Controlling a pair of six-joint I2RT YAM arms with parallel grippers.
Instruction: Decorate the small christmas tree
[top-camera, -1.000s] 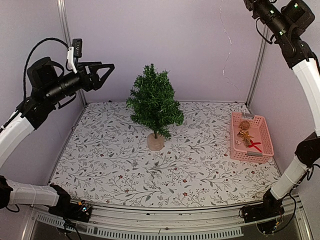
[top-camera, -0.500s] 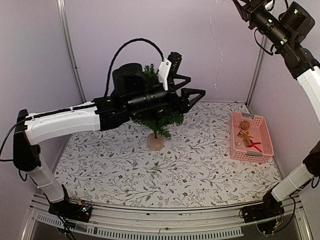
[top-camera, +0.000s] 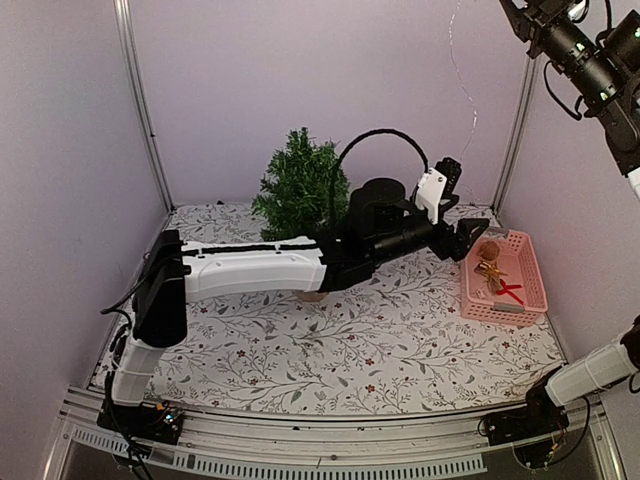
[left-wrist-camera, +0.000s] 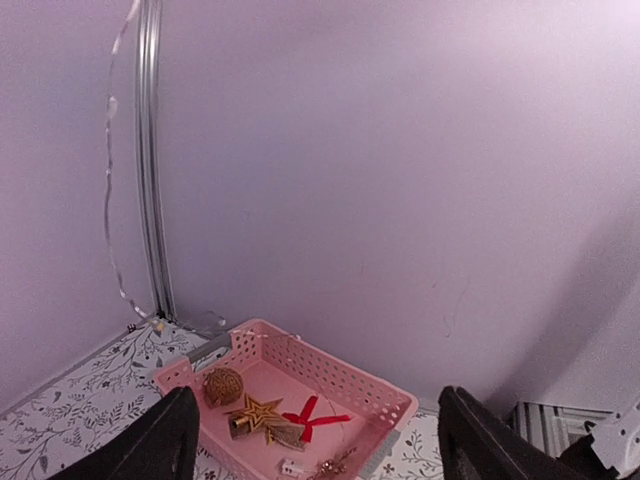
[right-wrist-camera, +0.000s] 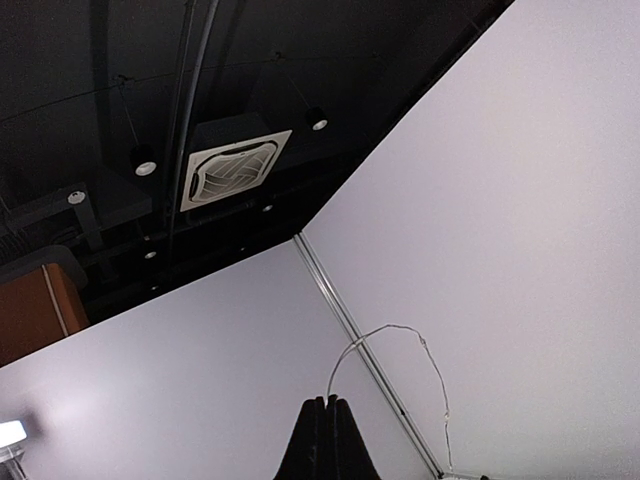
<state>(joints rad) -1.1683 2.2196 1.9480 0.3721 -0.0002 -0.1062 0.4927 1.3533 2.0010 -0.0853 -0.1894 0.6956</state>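
The small christmas tree (top-camera: 298, 180) stands upright toward the back of the floral-patterned counter (top-camera: 300, 350), a little left of the middle; its lower branches and base are hidden behind the left arm (top-camera: 250, 270), which stretches across in front of it toward the right; the left hand (top-camera: 468, 240) hangs just beside the near-left corner of the pink basket (top-camera: 535, 290), its fingers (left-wrist-camera: 165, 440) spread wide with nothing between them; in the wrist view the basket lies below and ahead of that hand; inside it rest a brown ball (top-camera: 489, 250), a gold star (top-camera: 490, 270) and a red ribbon (top-camera: 510, 292), close together; the basket sits at the right edge of the counter, well apart from the tree; the right hand (right-wrist-camera: 328, 430) is raised high in the upper right corner, pinched shut on a thin wire (right-wrist-camera: 395, 335) that loops from its tips and trails down along the back wall.
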